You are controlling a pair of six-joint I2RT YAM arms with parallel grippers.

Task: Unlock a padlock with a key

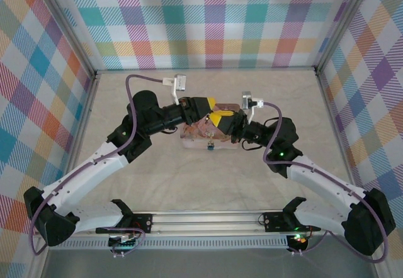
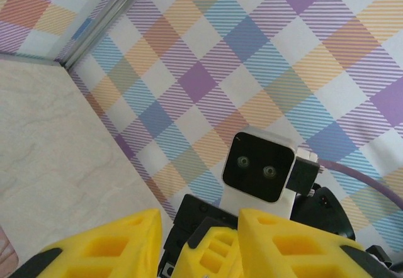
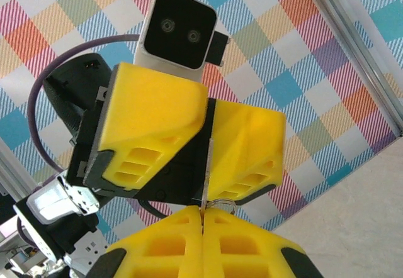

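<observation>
1. top external: both arms bent inward over the middle of the tabletop (image 1: pixel 126 183). the left tool (image 1: pixel 211 105) and the right tool (image 1: pixel 222 121) met tip to tip above a pink floral tin (image 1: pixel 192 133). the padlock (image 1: pixel 210 146), a tiny blue speck, sat at the tin's near edge, just below the two tools and clear of both. whether it rested on the tin or only beside it could not be told.
2. left wrist: the left tool's own yellow fingers (image 2: pixel 104 250) stood partly apart, with a yellow part of the right tool in the gap between them. the right arm's wrist camera (image 2: pixel 258 168) faced in from just above, against the plaid wall (image 2: pixel 252 58).
3. right wrist: the right tool's fingers (image 3: pixel 157 250) were pressed tight together, pinching what looked like the key (image 3: pixel 206 177), a thin silvery strip seen edge-on. it stood up into the narrow slot between the left tool's fingers. whether those fingers touched it could not be told.
</observation>
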